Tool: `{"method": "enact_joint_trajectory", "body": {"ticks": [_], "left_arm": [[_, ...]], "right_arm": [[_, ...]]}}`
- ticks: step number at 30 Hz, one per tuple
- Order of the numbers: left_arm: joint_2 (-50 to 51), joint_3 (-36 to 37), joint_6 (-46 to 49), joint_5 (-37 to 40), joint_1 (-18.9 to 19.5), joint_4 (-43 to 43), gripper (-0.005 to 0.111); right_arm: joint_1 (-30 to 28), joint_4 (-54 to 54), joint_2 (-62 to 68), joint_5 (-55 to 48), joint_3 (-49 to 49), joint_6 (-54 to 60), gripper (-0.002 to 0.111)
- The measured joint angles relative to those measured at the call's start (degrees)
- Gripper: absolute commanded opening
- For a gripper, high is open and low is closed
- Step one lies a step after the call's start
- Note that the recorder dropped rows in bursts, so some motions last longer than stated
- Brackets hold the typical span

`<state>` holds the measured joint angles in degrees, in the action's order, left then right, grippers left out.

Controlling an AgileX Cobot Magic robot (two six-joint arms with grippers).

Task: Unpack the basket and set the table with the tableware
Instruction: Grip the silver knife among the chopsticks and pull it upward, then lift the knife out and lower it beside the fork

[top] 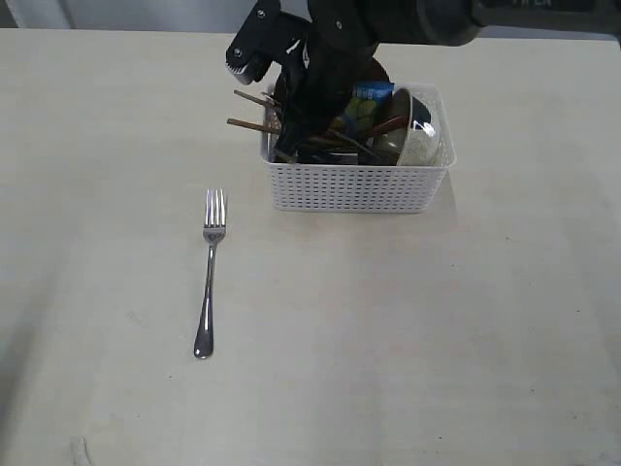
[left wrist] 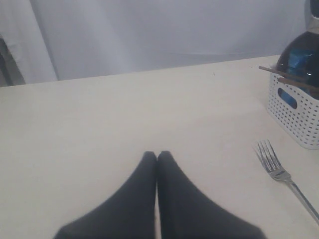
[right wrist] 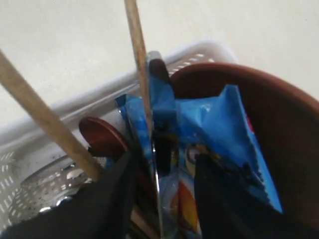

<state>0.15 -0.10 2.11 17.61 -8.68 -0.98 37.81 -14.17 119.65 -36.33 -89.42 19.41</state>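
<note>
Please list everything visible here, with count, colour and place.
table: one, pale cream, under everything
basket: one, white, on the table
fork: one, steel, on the table, left of the basket
chopsticks: two, wooden, in the basket, sticking over its left rim
snack bag: one, blue, upright in the basket
plate: one, dark brown, in the basket, against the bag
spoon: one, reddish-brown, in the basket
bowl: one, white, basket's right end
left hand: one, black, shut, over the table
right hand: one, black, open, in the basket, fingers astride a metal utensil handle
</note>
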Motion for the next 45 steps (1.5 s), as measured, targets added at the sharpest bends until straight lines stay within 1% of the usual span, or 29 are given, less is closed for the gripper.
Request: {"method": "enact_joint_trajectory", "body": {"ticks": [5,7,9,23,45], "left_arm": [[0.0,0.0,0.0,0.0,0.0,0.0,0.0],[0.0,0.0,0.0,0.0,0.0,0.0,0.0],[0.0,0.0,0.0,0.0,0.0,0.0,0.0],[0.0,0.0,0.0,0.0,0.0,0.0,0.0],[0.0,0.0,0.0,0.0,0.0,0.0,0.0]], "right_arm": [[0.0,0.1,0.0,0.0,0.0,-0.2,0.011],[0.0,0.1,0.0,0.0,0.0,-0.2,0.004],[0.0,0.1,0.0,0.0,0.0,-0.3,0.001],[0.0,0.0,-1.5,-0.8,0.0,-0.3,-0.001],[0.0,0.4,-12.7,-0.7,0.2,-3.2,-0.001]]}}
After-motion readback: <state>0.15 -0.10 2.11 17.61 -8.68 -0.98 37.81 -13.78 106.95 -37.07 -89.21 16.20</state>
